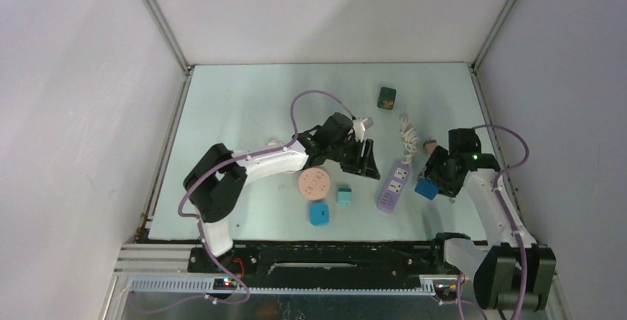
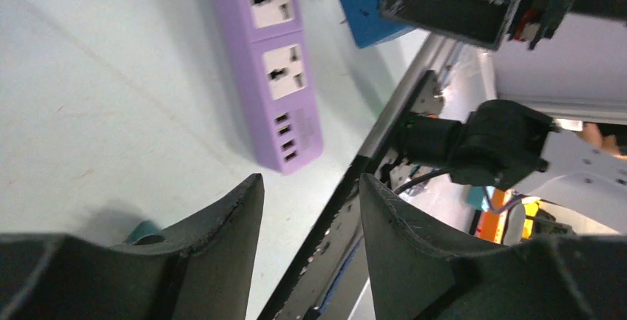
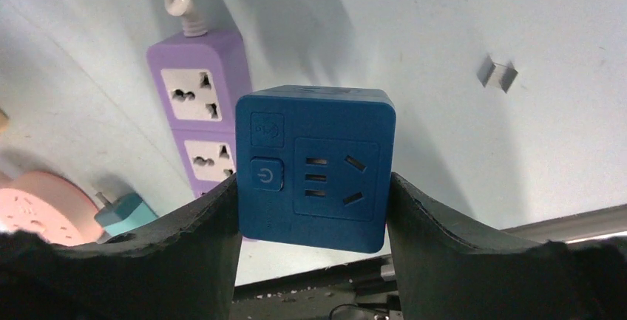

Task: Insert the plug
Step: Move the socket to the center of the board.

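Note:
My right gripper (image 3: 312,179) is shut on the plug, a blue cube adapter (image 3: 314,168) whose socket face and power button point at the camera. In the top view this blue cube (image 1: 426,188) hangs just right of the purple power strip (image 1: 392,185), which lies flat on the table with two sockets and several USB ports (image 2: 277,76). My left gripper (image 2: 310,187) stands open with nothing between its fingers. It hovers just left of the strip (image 1: 367,159), with the cube (image 2: 370,6) beyond the strip's far side.
The strip's coiled white cord (image 1: 408,137) runs toward the back. A pink round disc (image 1: 313,184), a small teal plug (image 1: 344,196) and a blue square block (image 1: 319,213) lie left of the strip. A green block (image 1: 387,97) sits at the back. The table's front rail (image 2: 384,124) is close.

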Motion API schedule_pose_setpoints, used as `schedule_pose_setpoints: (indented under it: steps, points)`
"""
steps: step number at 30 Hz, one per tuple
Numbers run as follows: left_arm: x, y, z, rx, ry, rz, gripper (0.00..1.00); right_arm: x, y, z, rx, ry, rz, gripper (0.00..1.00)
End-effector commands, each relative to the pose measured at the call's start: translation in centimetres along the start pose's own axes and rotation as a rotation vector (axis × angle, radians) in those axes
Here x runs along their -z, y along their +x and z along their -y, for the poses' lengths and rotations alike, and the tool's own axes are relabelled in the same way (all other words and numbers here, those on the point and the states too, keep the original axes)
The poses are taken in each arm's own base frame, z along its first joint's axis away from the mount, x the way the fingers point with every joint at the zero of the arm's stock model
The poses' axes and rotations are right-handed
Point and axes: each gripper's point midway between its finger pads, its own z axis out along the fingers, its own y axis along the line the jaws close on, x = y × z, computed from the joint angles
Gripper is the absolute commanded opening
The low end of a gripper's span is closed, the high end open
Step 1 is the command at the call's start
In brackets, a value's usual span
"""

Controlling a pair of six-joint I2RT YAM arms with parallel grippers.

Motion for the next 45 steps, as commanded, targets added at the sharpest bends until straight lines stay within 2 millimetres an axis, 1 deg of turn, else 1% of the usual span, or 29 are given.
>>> schedule_pose_setpoints:
  steps: [1, 3, 5, 9, 12, 14, 18, 21, 24, 28, 30, 31, 33, 37, 39, 41, 42, 45]
  points:
    - [1.4, 1.1, -3.0, -0.029, -0.102, -0.023, 0.55, -2.2, -2.4, -1.5, 0.033, -0.017, 0.055, 0.0]
    - [1.8, 0.8, -3.4, -0.022, -0.115, -0.01, 0.55, -3.6, -2.2, -2.7, 0.07, -0.037, 0.029, 0.0]
    - [2.4, 0.5, -4.0, -0.012, -0.131, 0.001, 0.55, -4.6, -1.9, -4.5, 0.118, -0.058, 0.012, 0.0]
    - [3.7, 0.0, -5.3, -0.003, -0.173, 0.023, 0.55, -5.9, -2.3, -8.3, 0.171, -0.114, -0.02, 0.0]
    - [4.6, 0.0, -6.0, 0.004, -0.194, 0.033, 0.55, -5.8, -3.2, -10.7, 0.218, -0.135, -0.011, 0.0]
    - [4.9, 0.1, -6.6, 0.015, -0.203, 0.035, 0.56, -5.4, -3.8, -11.8, 0.232, -0.157, 0.003, 0.0]
    - [5.1, 0.2, -7.3, 0.03, -0.214, 0.038, 0.56, -4.3, -4.5, -12.2, 0.234, -0.176, 0.02, 0.0]
    - [4.7, 0.2, -8.0, 0.042, -0.222, 0.028, 0.56, -3.7, -4.6, -13.0, 0.234, -0.21, 0.033, 0.0]
    - [4.1, 0.2, -9.2, 0.036, -0.257, 0.014, 0.56, -4.1, -4.6, -13.1, 0.211, -0.206, 0.026, 0.0]
    - [3.1, -1.1, -12.3, -0.018, -0.344, -0.011, 0.55, -5.0, -4.3, -12.5, 0.18, -0.165, 0.004, 0.0]
    - [2.2, -1.2, -13.0, -0.031, -0.335, -0.052, 0.55, -5.4, -4.4, -12.2, 0.17, -0.139, 0.009, 0.0]
    - [1.8, -1.3, -12.9, -0.035, -0.318, -0.068, 0.54, -5.6, -4.5, -12.1, 0.165, -0.133, 0.011, 0.0]
    - [0.8, -1.0, -12.0, -0.02, -0.247, -0.083, 0.54, -6.2, -4.7, -12.4, 0.156, -0.138, 0.01, 0.0]
    - [-0.4, 0.4, -9.7, 0.081, -0.094, -0.071, 0.55, -7.5, -4.8, -14.3, 0.146, -0.195, -0.012, 0.0]
    - [-1.1, 1.7, -8.1, 0.13, -0.009, -0.083, 0.55, -7.8, -4.8, -15.7, 0.153, -0.236, -0.03, 0.0]
    - [-1.8, 2.2, -6.0, 0.131, 0.058, -0.083, 0.55, -7.8, -4.9, -16.8, 0.161, -0.265, -0.034, 0.0]
    - [-2.1, 2.2, -4.7, 0.118, 0.089, -0.079, 0.55, -7.8, -5.1, -17.3, 0.167, -0.274, -0.034, 0.0]
    - [-3.0, 2.0, -2.0, 0.1, 0.148, -0.076, 0.55, -7.7, -5.5, -18.3, 0.186, -0.303, -0.039, 0.0]
